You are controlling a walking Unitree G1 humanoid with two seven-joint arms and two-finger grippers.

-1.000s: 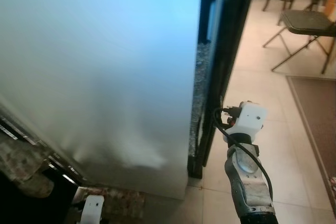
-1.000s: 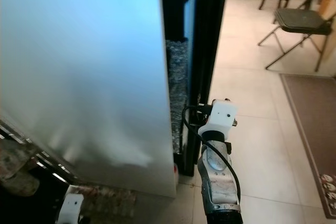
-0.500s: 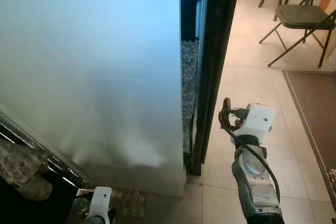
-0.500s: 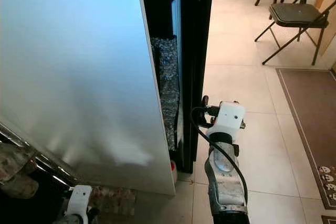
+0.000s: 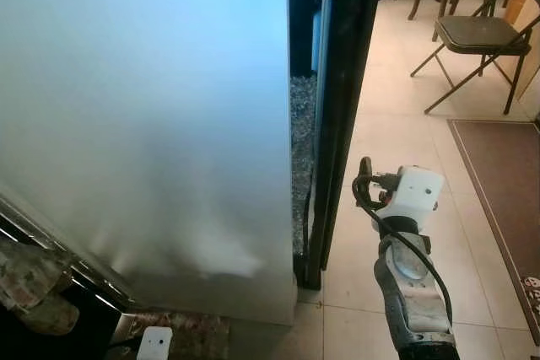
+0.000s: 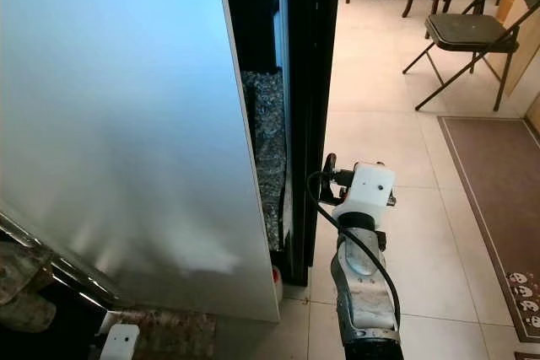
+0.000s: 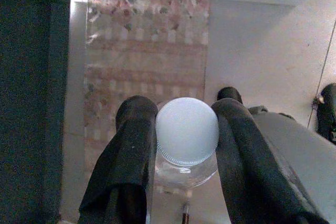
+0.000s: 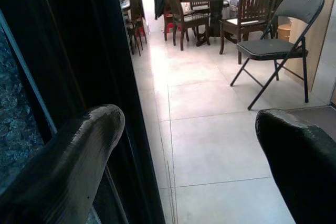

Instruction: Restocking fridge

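Fridge door (image 5: 152, 124) fills your view; your left gripper (image 7: 184, 145) clamps a white-capped bottle (image 7: 187, 132), your right gripper (image 8: 194, 150) gapes empty.

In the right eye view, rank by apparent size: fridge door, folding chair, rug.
1. Fridge door, by far the largest.
2. Folding chair and rug look comparable; the rug is cut off at the frame edge, so unranked.

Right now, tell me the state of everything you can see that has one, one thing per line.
Fridge door: shut or nearly so, its pale face close in front.
Bottle: cap on, held between the left end effector's fingers.
Left end effector: shut on the bottle.
Right end effector: open, holding nothing, beside the fridge's dark edge.
Folding chair: unfolded, upright, unoccupied.
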